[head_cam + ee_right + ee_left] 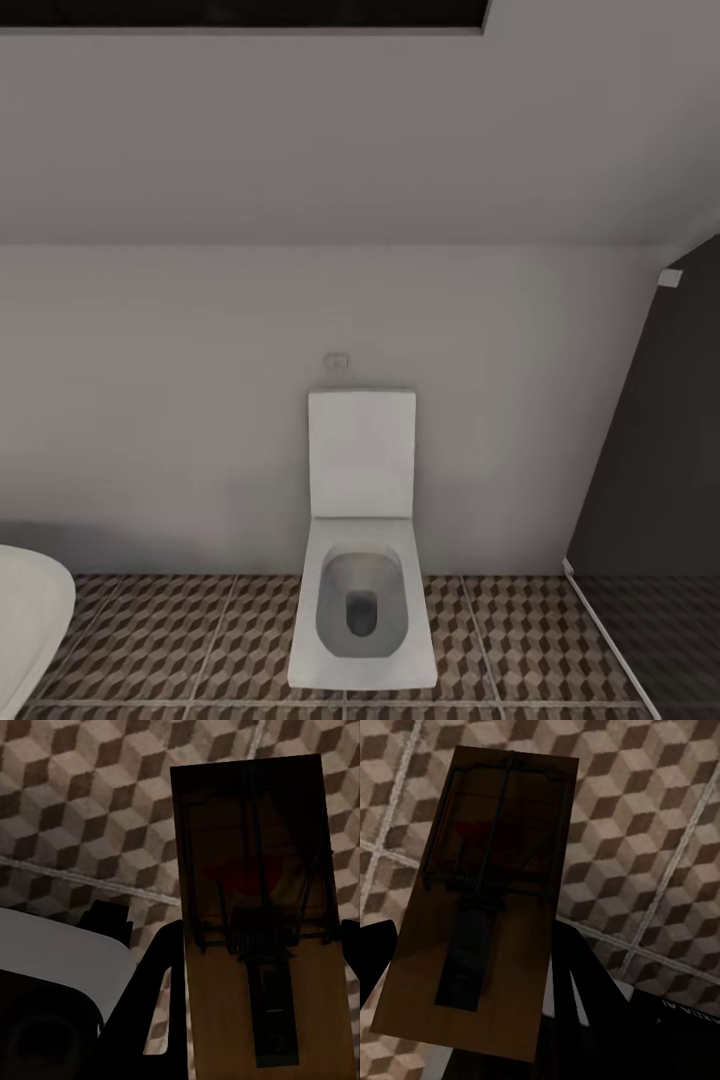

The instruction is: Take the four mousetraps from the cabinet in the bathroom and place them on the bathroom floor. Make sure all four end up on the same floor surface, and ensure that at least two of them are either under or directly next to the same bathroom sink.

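We carry two traps, one per arm, both hanging above the floor [660, 832] of cube-patterned tiles. Left trap [484, 907]: flat wooden slab, dark wire bar and spring on its upper face. It looks light, stiff and thin; the wood should grip fine, but the wire parts are fiddly and could snag or snap shut, so hold by the long edges or the bare wooden end, not the spring. In the left wrist view the left jaws [472, 967] sit either side of the slab's near end, clamped on it as far as we can judge; dark fingers [585, 982] show at its edge. Right trap [262, 915]: same build, same handling. The right jaws [259, 967] flank its lower half, closed on it by the look of it, slab running lengthways out past the fingertips. Head view: toilet [360, 560] against the wall, tiled floor below, white curved rim at the left edge, maybe a tub.
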`<state>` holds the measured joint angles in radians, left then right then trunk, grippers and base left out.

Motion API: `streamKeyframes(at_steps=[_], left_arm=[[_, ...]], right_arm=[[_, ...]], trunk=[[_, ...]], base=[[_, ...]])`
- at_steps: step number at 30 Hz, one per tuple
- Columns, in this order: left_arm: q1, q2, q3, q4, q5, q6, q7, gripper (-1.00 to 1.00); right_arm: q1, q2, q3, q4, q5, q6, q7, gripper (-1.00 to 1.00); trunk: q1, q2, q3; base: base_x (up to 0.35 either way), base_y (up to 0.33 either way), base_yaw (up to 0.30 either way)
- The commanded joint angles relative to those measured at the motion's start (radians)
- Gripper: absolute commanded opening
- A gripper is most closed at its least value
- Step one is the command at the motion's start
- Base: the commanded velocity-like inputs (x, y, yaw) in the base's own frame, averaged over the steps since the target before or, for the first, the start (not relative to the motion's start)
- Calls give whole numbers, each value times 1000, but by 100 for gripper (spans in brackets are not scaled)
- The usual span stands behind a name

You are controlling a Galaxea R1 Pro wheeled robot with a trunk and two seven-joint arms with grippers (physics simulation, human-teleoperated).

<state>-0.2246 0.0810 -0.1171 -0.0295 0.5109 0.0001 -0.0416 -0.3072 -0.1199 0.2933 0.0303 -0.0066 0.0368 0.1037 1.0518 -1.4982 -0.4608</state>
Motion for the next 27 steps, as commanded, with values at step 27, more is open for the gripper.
streamKeyframes(at_steps=[27], left_arm=[[-1, 30, -17, -388, -104, -35, 72, -100]], right_arm=[[-1, -3, -21, 0, -63, -86, -54, -100]], trunk=[[104, -190, -86]], base=[[0, 0, 0]])
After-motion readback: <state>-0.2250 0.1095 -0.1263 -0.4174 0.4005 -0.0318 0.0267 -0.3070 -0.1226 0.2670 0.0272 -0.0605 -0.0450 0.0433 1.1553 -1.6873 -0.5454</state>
